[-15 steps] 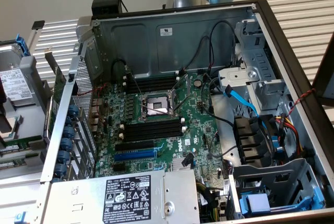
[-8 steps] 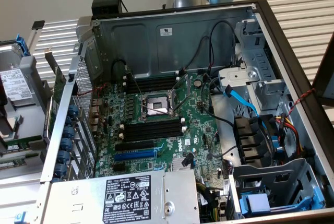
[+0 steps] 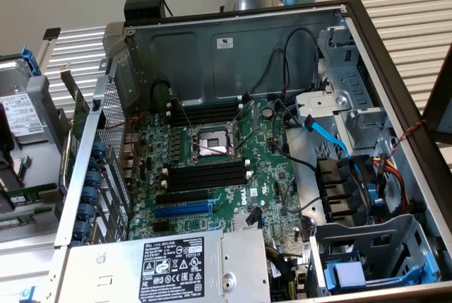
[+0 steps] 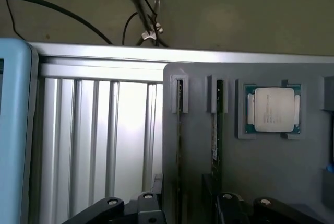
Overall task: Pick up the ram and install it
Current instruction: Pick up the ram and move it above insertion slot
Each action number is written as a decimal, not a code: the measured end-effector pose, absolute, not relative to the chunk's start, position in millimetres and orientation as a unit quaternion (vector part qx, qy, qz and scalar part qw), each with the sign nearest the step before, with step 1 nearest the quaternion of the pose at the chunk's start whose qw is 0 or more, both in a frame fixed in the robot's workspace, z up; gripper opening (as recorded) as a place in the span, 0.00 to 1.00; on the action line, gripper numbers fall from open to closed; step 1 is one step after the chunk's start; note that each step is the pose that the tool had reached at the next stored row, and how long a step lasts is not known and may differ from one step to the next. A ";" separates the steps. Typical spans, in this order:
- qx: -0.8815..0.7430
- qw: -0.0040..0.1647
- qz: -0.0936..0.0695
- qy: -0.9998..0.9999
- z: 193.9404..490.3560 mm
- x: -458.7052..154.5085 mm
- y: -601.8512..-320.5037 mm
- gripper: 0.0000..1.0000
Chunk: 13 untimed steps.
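Grey-slotted to keep ram [image 4: 217, 130] on edge, likely for pinching from above; hangs over holder [image 4: 292, 182] with tool [image 4: 188, 211] released, empty.

Two ram sticks stand on edge in narrow slots of a grey holder [image 4: 198, 156], seen from directly above so that only their thin top edges show.

The first ram stick [image 4: 216, 130] is just beside the square processor chip [image 4: 272, 109], separated from it by a strip of bare holder. It is a long, very thin, dark green board with a small pale label partway along its edge.

The second ram stick [image 4: 180, 130] runs parallel to the first, one slot farther from the processor chip. Its edge looks dark with a brownish tint.

Both sticks are upright and straight, each with one end seated in a short raised grey bracket. Nothing touches either stick.
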<state>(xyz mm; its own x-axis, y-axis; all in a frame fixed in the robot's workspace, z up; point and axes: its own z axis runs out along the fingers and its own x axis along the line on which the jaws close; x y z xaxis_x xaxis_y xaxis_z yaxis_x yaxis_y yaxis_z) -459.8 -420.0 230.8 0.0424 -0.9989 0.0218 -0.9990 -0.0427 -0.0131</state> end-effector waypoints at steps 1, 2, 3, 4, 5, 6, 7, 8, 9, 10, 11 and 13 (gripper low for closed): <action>0.722 0.002 0.013 -0.691 229.1 -459.8 -420.0 0.42; 0.723 0.002 0.013 -0.691 227.3 -459.8 -420.0 0.42; 0.724 0.002 0.013 -0.690 225.5 -459.8 -420.1 0.42; 0.725 0.002 0.013 -0.689 223.8 -459.9 -420.2 0.42; 0.725 0.002 0.013 -0.688 222.1 -459.9 -420.2 0.42; 0.725 0.002 0.013 -0.688 220.4 -459.9 -420.3 0.42; 0.725 0.001 0.014 -0.688 219.0 -459.8 -420.4 0.42; 0.726 0.001 0.014 -0.688 217.6 -459.8 -420.4 0.42; 0.726 0.001 0.015 -0.688 216.0 -459.7 -420.4 0.42; 0.726 0.000 0.015 -0.688 214.2 -459.7 -420.5 0.42; 0.726 0.000 0.015 -0.688 212.6 -459.7 -420.4 0.42; 0.726 0.000 0.016 -0.688 209.9 -459.8 -420.4 0.42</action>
